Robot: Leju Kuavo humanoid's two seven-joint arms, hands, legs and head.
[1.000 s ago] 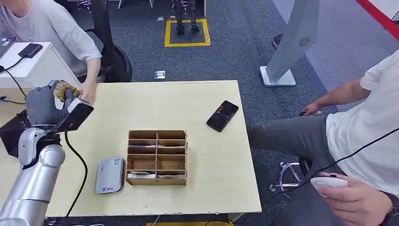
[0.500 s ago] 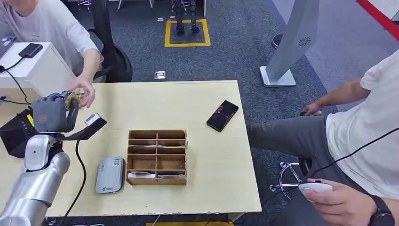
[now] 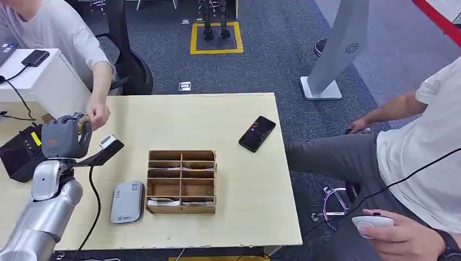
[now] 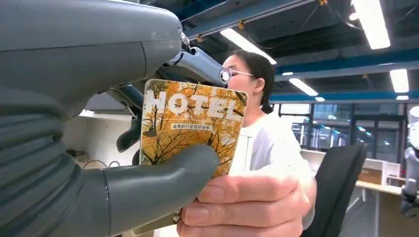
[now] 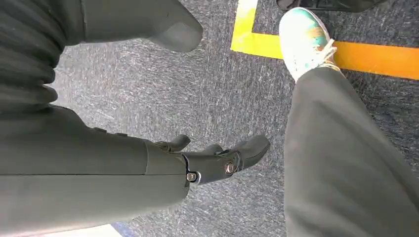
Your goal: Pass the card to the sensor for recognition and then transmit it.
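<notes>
My left hand (image 3: 65,136) is raised over the table's left edge and grips an orange HOTEL card (image 3: 82,123). Up close, my thumb (image 4: 163,182) presses the card (image 4: 192,123) against the darker fingers behind it. A seated person's hand (image 3: 98,115) at the far left reaches in, and its fingers (image 4: 247,202) pinch the same card's lower edge. The grey card sensor (image 3: 126,202) lies flat on the table near the front, left of the wooden organizer. My right hand (image 5: 217,158) hangs over the carpet with fingers apart, holding nothing.
A wooden compartment organizer (image 3: 182,181) stands mid-table and a black phone (image 3: 256,134) lies at the right. A black box (image 3: 19,155) sits left of my arm, and a cable trails across the table (image 3: 217,114). A second person sits at the right holding a white device (image 3: 372,222).
My left hand has sunk a little and turned with the card. The person's hand lifted off, then came back and now pinches the card.
</notes>
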